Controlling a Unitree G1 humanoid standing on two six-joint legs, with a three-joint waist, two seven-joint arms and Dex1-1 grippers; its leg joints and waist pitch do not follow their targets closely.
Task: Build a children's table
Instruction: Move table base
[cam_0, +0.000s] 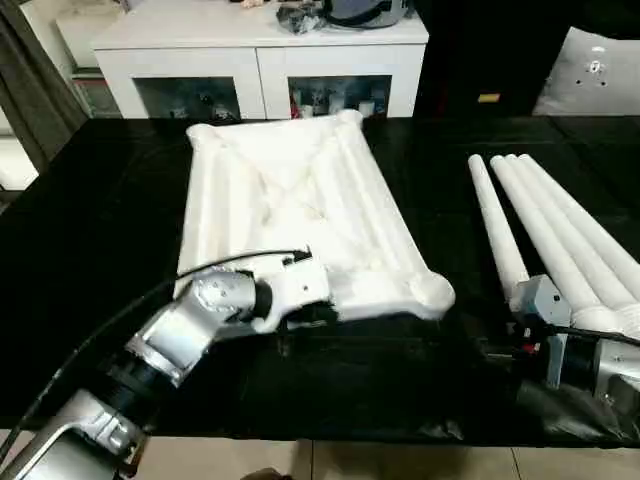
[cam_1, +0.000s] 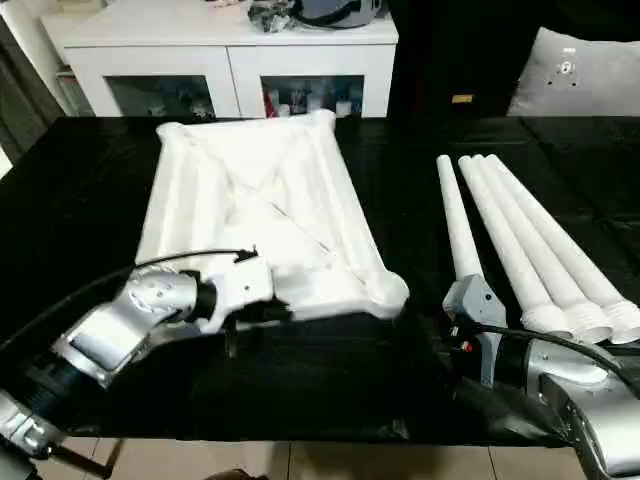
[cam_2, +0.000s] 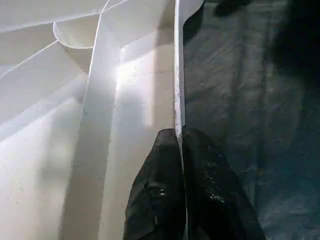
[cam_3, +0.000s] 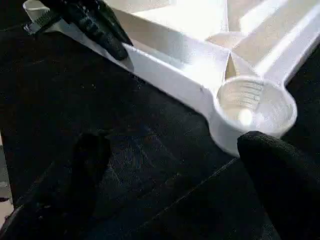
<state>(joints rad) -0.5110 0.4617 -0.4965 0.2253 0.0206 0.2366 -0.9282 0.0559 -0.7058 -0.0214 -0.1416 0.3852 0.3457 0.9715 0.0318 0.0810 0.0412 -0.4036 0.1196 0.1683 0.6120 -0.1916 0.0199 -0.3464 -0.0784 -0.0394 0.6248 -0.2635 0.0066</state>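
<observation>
The black bench (cam_0: 90, 230) carries everything. The top (cam_0: 300, 210) lies on it upside down, ribs up, round sockets bare. None of the legs (cam_0: 560, 240) is fitted; they lie side by side on the bench, well apart from the top on the right. So assembly has hardly begun: all the legs are left to seat. The left gripper (cam_2: 181, 150) has its jaws pinched shut on the top's near rim. The right gripper (cam_3: 170, 165), jaws spread wide and empty, hangs just beside the near right socket (cam_3: 255, 107).
</observation>
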